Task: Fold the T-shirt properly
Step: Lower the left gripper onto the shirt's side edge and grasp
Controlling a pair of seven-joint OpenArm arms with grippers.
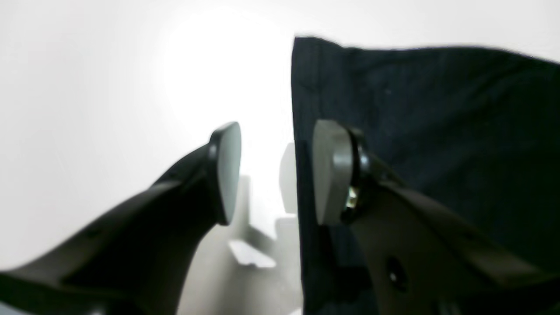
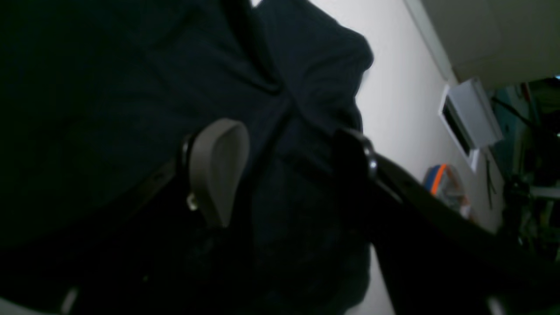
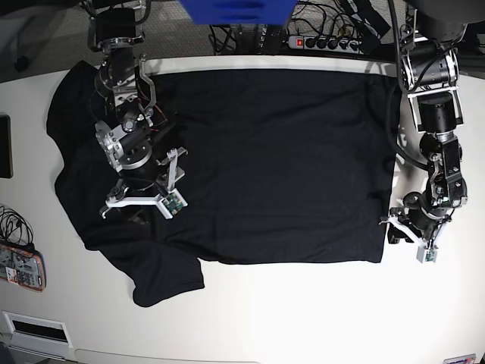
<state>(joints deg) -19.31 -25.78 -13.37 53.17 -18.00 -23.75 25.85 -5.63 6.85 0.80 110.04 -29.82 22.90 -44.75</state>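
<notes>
The black T-shirt [image 3: 280, 152] lies spread flat on the white table [image 3: 303, 311], one sleeve pointing toward the front left. My left gripper [image 3: 393, 227] is at the shirt's right hem. In the left wrist view that gripper [image 1: 275, 175] is open: one finger [image 1: 227, 175] is over bare table, the other [image 1: 328, 175] is over the T-shirt [image 1: 437, 131], and the cloth edge runs through the gap unclamped. My right gripper [image 3: 140, 214] hovers over the shirt's left part. In the right wrist view it [image 2: 284, 170] is open above dark folds of the T-shirt [image 2: 109, 87].
A power strip [image 3: 326, 42] and cables lie behind the table's far edge, beside a blue object [image 3: 235, 9]. A small device [image 3: 21, 265] and a dark slab [image 3: 4, 144] sit at the left edge. A white box [image 2: 468, 118] shows in the right wrist view.
</notes>
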